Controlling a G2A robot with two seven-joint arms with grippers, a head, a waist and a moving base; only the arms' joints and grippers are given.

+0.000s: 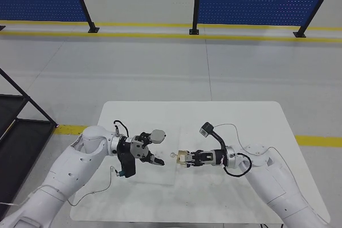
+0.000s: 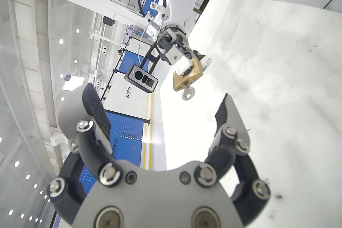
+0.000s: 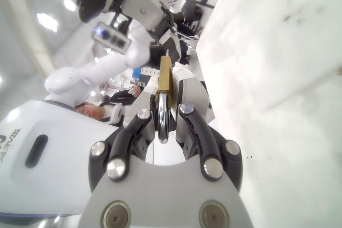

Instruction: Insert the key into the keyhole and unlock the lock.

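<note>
A brass padlock (image 2: 187, 76) with a steel shackle (image 3: 162, 116) is held above the white table (image 1: 239, 119). My right gripper (image 1: 188, 158) is shut on the lock's body (image 3: 165, 74), its white fingers (image 3: 189, 90) on either side. A silver key (image 2: 188, 94) sticks out of the keyhole at the lock's end, pointing toward my left gripper. My left gripper (image 1: 158, 162) is open a short way from the key head (image 1: 173, 155), with its black ribbed pads (image 2: 94, 103) spread wide and nothing between them.
The table edge runs close in front of both arms. A black frame stand (image 1: 17, 122) sits off the table's left side. Blue barrier panels (image 1: 251, 11) line the far floor behind yellow tape.
</note>
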